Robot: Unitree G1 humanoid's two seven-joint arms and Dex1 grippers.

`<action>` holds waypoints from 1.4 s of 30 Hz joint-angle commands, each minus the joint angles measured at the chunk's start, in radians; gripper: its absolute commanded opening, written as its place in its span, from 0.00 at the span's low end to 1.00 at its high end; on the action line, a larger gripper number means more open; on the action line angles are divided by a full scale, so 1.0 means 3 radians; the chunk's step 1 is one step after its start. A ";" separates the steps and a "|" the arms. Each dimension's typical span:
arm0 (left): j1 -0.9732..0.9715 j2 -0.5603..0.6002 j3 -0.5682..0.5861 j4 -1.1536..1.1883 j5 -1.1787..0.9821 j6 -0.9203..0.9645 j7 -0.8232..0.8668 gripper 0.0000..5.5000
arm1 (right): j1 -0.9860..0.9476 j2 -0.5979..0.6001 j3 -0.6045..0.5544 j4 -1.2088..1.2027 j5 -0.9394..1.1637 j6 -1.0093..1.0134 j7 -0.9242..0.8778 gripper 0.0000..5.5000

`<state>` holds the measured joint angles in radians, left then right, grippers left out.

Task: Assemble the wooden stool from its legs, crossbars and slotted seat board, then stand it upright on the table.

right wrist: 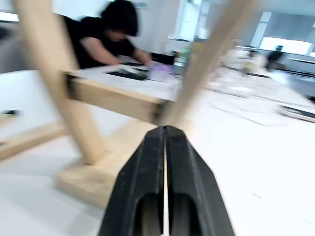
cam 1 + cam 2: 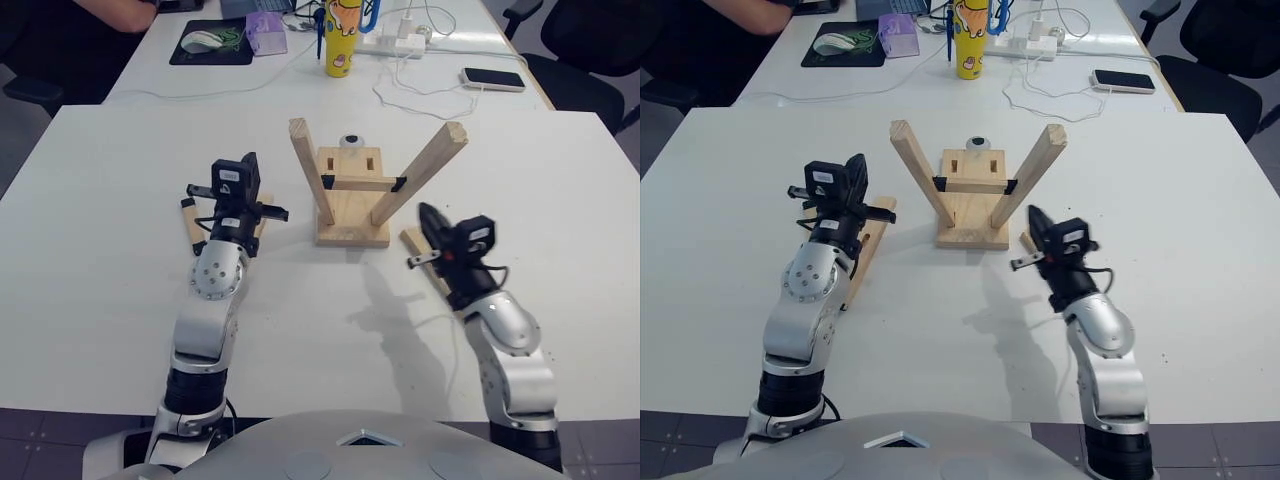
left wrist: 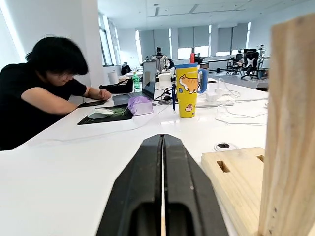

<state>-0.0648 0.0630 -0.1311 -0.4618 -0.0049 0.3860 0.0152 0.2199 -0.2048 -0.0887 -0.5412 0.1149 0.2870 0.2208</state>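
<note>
Seat board (image 2: pixel 352 214) flat mid-table; two legs (image 2: pixel 311 170) splayed upward, crossbar (image 2: pixel 360 184) joining them; loose pieces (image 2: pixel 188 222) either side.

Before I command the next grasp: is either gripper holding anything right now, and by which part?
Nothing is held: the left gripper and the right gripper are both shut on nothing.

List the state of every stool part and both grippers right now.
seat board: flat on the table, two slots still empty
left leg: slotted into the board, leaning outward
right leg: slotted into the board, leaning outward
crossbar: fitted between the two legs
loose piece by left arm: flat on the table, unfitted
loose piece by right arm: flat on the table, unfitted
left gripper: shut, empty
right gripper: shut, empty
</note>
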 commanded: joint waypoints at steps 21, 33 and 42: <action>-0.0576 0.0006 0.0327 0.0092 0.0273 -0.0194 0.0142 0.01 | -0.1551 0.0054 -0.0414 0.0571 -0.0052 0.0101 -0.0721 0.00; -0.0647 0.0082 -0.0633 0.0466 0.0383 0.0119 -0.0552 0.01 | -0.1420 -0.0096 0.0302 0.0696 -0.0160 0.0419 -0.0224 0.00; -0.0491 0.0167 0.0295 0.0207 0.0699 0.0014 0.0209 0.01 | -0.1436 -0.0172 -0.0324 0.0715 -0.0176 0.0331 -0.0576 0.00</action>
<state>-0.2254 0.1171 -0.0882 -0.3584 0.1859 0.4206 0.0356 -0.2038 -0.2656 -0.1422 -0.3007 0.0508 0.4004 0.0747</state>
